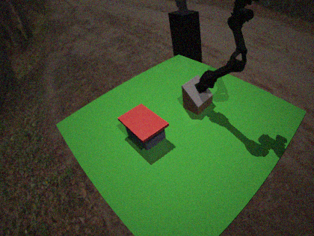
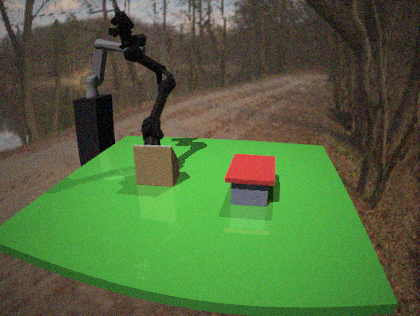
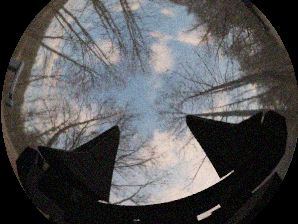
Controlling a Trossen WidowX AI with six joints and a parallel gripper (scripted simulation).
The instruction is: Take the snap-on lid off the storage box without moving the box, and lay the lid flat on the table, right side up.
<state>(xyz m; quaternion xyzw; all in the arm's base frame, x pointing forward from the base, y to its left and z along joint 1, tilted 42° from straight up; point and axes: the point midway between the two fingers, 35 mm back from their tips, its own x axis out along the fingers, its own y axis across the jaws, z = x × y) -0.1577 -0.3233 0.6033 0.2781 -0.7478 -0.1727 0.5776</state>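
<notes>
The storage box [image 1: 156, 140] [image 2: 249, 195] is grey-blue and stands near the middle of the green table [image 1: 187, 187] [image 2: 200, 260]. Its red snap-on lid [image 1: 143, 121] [image 2: 251, 169] sits flat on top and overhangs the box. My gripper [image 1: 202, 87] [image 2: 151, 140] [image 3: 153, 124] is open and empty. It is high above the table, pointing up, well away from the box. In the wrist view only the two dark fingers show against sky and bare trees; neither box nor lid shows there.
A tan block [image 1: 194, 98] [image 2: 154, 166] stands on the table under the arm's base. A black pedestal [image 1: 185, 33] [image 2: 94, 127] stands at the table's far edge. Dirt ground surrounds the table.
</notes>
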